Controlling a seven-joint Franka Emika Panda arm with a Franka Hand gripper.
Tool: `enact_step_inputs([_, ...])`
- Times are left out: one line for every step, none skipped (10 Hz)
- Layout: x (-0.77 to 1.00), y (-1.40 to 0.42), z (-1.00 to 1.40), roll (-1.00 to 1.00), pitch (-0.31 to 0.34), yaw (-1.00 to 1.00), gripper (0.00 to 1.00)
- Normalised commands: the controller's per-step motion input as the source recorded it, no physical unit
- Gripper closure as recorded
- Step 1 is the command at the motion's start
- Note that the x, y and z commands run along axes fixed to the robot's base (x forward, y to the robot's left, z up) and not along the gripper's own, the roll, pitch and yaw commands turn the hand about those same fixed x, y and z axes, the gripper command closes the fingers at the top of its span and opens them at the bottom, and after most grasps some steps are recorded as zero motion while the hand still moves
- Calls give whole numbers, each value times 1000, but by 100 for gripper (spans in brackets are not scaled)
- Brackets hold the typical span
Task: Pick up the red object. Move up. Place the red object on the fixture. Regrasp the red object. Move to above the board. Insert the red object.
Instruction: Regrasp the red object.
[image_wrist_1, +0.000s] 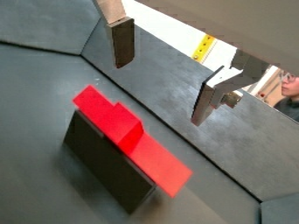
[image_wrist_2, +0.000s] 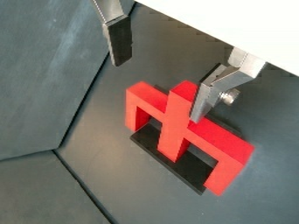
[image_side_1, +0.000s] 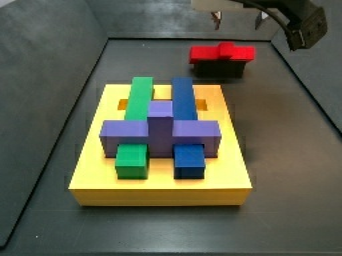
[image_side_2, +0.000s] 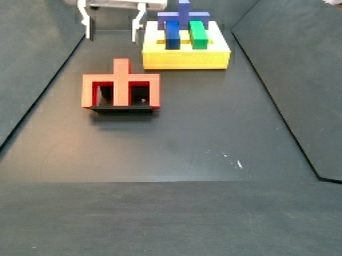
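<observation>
The red object (image_wrist_1: 126, 138) rests on top of the black fixture (image_wrist_1: 100, 164), its prongs showing in a wrist view (image_wrist_2: 176, 133) over the fixture's dark base (image_wrist_2: 187, 171). My gripper (image_wrist_1: 163, 74) hangs open above it, and nothing is between the fingers (image_wrist_2: 117, 39). In both side views the red object (image_side_1: 221, 51) (image_side_2: 123, 88) sits on the fixture (image_side_1: 217, 70) (image_side_2: 123, 110), with the gripper (image_side_2: 114, 22) raised above and slightly behind it. The yellow board (image_side_1: 160, 186) (image_side_2: 187, 61) lies apart from the fixture.
The board carries purple (image_side_1: 160, 128), green (image_side_1: 131, 160) and blue (image_side_1: 190, 160) blocks. Dark sloping walls (image_side_2: 34, 90) enclose the dark floor (image_side_2: 201, 150). A yellow strip (image_wrist_1: 202, 47) shows beyond the wall.
</observation>
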Motion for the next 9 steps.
enact_step_inputs([-171, -40, -500, 397, -297, 249, 0])
enact_step_inputs([-180, -66, -417, 383, -220, 214, 0])
enact_step_inputs([-80, -69, -340, 369, -174, 197, 0])
enact_step_inputs([0, -106, -303, 317, -109, 134, 0])
enact_step_inputs([0, -57, -323, 383, -51, 71, 0])
enact_step_inputs([0, -3, -331, 437, -29, 51, 0])
enact_step_inputs([0, 0, -334, 477, -9, 46, 0])
enact_step_inputs([0, 0, -303, 566, 0, 34, 0])
enact_step_inputs([0, 0, -274, 614, 0, 23, 0])
